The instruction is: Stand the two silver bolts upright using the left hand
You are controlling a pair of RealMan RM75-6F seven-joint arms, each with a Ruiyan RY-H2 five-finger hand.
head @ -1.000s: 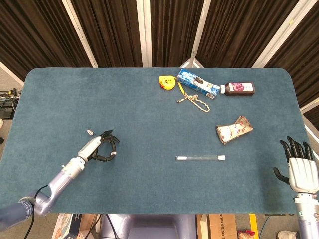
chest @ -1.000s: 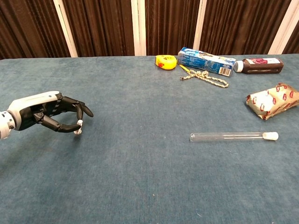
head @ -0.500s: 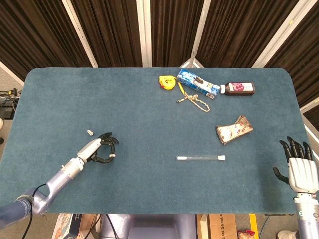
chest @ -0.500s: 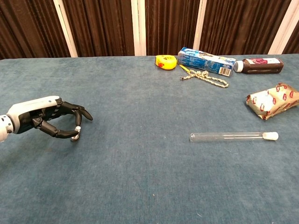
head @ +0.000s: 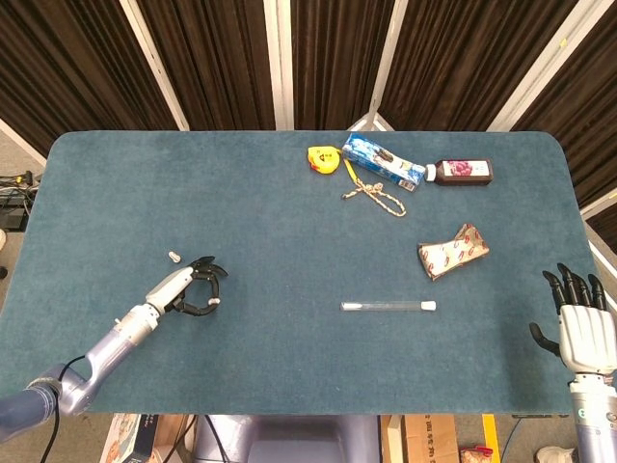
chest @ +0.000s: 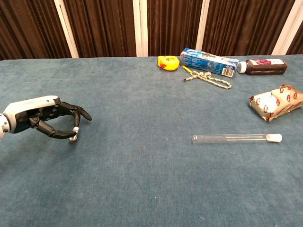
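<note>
The left hand (chest: 40,119) lies low over the teal table (head: 289,231) near its left front, fingers curled, pinching one silver bolt (chest: 74,135) between thumb and a fingertip; the chest view shows this bolt upright at the fingertips with its lower end at or just above the cloth, whereas the head view gives only a pale speck at the fingertips (head: 214,301). The head view alone shows the second silver bolt (head: 174,257), lying on the cloth just beyond the left hand and apart from it, and the right hand (head: 578,323) at the table's right front corner, fingers spread and holding nothing. Further out lie a glass test tube (chest: 236,138), a crumpled wrapper (chest: 274,102), and at the far edge a yellow tape measure (chest: 167,62), a rope (chest: 208,78), a blue carton (chest: 208,61) and a dark bottle (chest: 262,66). Since a second ago the left hand has drawn back toward the robot and sunk lower, carrying the bolt with it.
</note>
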